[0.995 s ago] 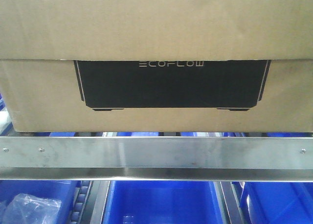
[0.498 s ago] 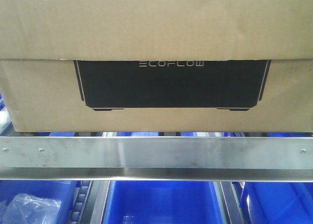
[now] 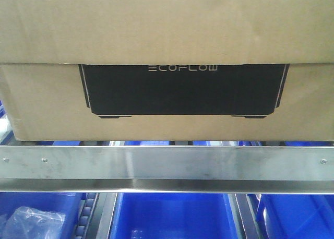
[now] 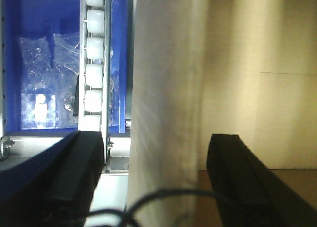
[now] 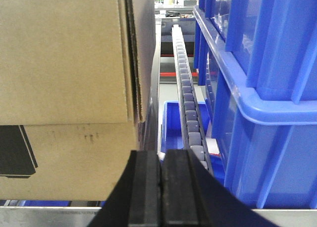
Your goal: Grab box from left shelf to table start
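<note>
Front camera close, facing box (image 3: 47,103), wrist cameras seemingly at its sides

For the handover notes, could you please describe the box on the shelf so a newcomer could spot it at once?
Find the long brushed-steel front rail; the brown cardboard box sits just above it. Unlike the blue bins below, it carries a black ECOFLOW panel.

My left gripper (image 4: 156,137) is spread wide, and the box (image 4: 237,63) rises between its black fingers toward 12 o'clock. At 10 o'clock the left shelf (image 4: 93,63) shows white rollers beside a blue bin (image 4: 29,19) holding clear bags (image 4: 39,73).
</note>
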Available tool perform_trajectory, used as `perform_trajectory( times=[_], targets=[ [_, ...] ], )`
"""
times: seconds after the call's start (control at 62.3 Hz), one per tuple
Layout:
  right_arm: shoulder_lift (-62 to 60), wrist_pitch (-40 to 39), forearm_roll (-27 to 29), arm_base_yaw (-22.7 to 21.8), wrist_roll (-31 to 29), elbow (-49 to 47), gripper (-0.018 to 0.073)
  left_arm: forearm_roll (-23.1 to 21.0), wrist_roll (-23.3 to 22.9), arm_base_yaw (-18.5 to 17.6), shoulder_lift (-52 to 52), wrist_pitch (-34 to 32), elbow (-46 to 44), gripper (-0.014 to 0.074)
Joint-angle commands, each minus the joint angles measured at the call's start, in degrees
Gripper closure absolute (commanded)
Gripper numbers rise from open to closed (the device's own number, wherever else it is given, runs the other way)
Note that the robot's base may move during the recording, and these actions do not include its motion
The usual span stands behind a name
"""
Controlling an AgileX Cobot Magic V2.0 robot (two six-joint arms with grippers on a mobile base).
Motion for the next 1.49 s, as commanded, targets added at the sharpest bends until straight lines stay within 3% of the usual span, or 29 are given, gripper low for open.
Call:
perform_trajectory(
  times=[0.0, 0.321, 0.61, 1.108, 1.204, 1.477],
  targets=[
    [-0.3, -5.2, -0.6, -0.3, -0.3, -0.1, 0.0503, -0.2, -0.4, 0.1, -2.4, -2.1, -1.8, 0.0294],
    [-0.3, -5.2, -0.6, -0.3, -0.3, -0.1, 0.0503, -0.2, -0.4, 0.1, -2.4, -2.1, -1.8, 0.0419],
    [-0.3, -5.2, -0.6, -0.3, -0.3, -0.1, 0.0503, -0.3, -0.4, 0.1, -2.4, -1.0, -1.8, 0.0617],
    [-0.3, -5.2, -0.6, -0.3, -0.3, -0.1, 0.0503, -0.3, -1.1, 0.1, -2.4, -0.7, -1.8, 0.0613],
    [-0.3, -5.2, -0.6, -0.3, -0.3, -0.1, 0.0503, 0.1, -6.9, 0.1, -2.4, -0.7, -1.8, 0.0613],
    [-0.3, -5.2, -0.6, -0.3, -0.3, -0.1, 0.0503, 3.9, -12.9, 0.1, -2.4, -0.7, -1.8, 0.0613]
  ],
)
